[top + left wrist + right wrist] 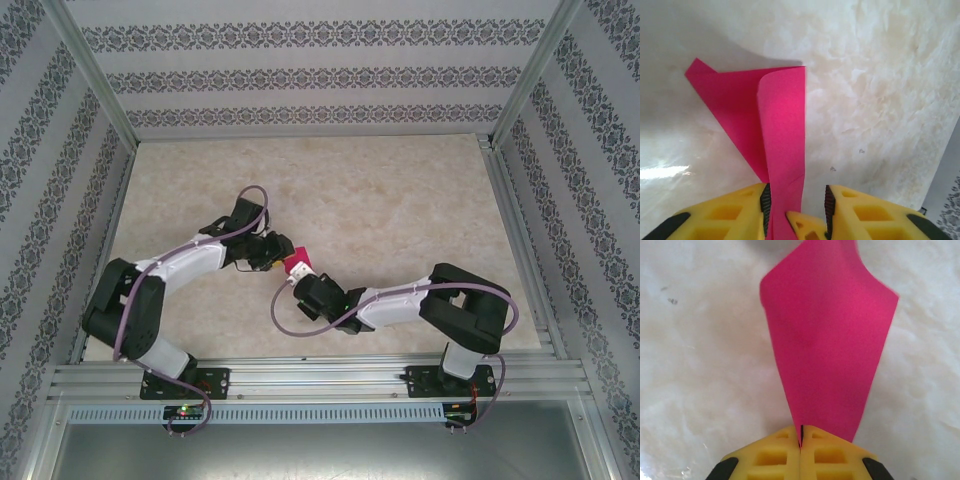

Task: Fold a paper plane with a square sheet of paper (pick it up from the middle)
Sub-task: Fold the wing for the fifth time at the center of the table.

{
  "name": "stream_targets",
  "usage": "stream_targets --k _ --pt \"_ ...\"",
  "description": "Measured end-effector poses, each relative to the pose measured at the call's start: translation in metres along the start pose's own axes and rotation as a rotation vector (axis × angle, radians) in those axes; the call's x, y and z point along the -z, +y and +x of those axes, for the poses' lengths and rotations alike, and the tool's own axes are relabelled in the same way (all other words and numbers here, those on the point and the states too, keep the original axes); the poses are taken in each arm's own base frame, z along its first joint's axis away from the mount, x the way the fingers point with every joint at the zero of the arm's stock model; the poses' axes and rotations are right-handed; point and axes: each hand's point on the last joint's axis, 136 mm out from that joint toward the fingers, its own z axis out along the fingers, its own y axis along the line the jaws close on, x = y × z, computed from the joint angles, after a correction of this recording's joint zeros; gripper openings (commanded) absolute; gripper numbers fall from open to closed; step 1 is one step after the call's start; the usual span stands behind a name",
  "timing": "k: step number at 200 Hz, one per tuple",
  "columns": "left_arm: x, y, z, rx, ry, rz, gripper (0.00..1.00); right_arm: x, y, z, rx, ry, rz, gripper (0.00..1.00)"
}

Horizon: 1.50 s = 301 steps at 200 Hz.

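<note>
A: Item one, right gripper (pixel 800 440). Condition?
B: Clenched. Its two yellow fingers (pixel 782 440) meet at a thin seam, and the narrow end of the sheet of paper (pixel 825 340) is nipped in that seam. It is grasping the sheet.
A: Item two, left gripper (pixel 796 200).
B: Released. The black pads (pixel 765 200) stand apart. The sheet runs down through the gap against the pad on the picture's left, with bare space toward the other pad.
A: Anything hard to make out there?
B: A small yellow piece (pixel 802 224) low in the gap, cut by the bottom edge. Cannot tell what it belongs to. The sheet's lower end is cut off there too.
A: Item three, the sheet itself.
B: Magenta-pink, folded. In the left wrist view one long flap curls over a wider layer, whose corner sticks out to the far left. In the right wrist view it widens away from the fingers to a kite-like outline, and the top edge cuts its far tip. From above, a small pink patch shows between the two grippers near the middle of the tabletop (pixel 400 190); the rest sits under them.
A: Resting on the tabletop or lifted?
B: Cannot tell. A soft shadow lies beside it.
</note>
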Motion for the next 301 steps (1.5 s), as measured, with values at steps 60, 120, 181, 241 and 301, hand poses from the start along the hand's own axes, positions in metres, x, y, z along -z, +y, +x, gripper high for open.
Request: stream_targets --k 60,120,181,241,301 --pt "0.052 0.002 -0.015 -0.029 -0.178 -0.053 0.55 -0.007 0.005 -0.004 -0.301 0.024 -0.243 0.00" --pt "0.050 0.018 -0.005 -0.028 -0.159 -0.075 0.54 -0.007 0.004 -0.015 -0.583 0.058 -0.470 0.00" --pt "0.039 0.027 0.009 -0.030 -0.104 -0.053 0.50 -0.013 0.012 -0.008 -0.735 0.135 -0.587 0.00" --pt "0.027 0.026 0.019 -0.040 -0.056 0.011 0.47 -0.017 0.012 -0.014 -0.886 0.158 -0.676 0.00" --pt "0.006 0.008 0.020 -0.078 -0.005 0.133 0.44 -0.018 0.012 -0.014 -0.997 0.207 -0.736 0.00"
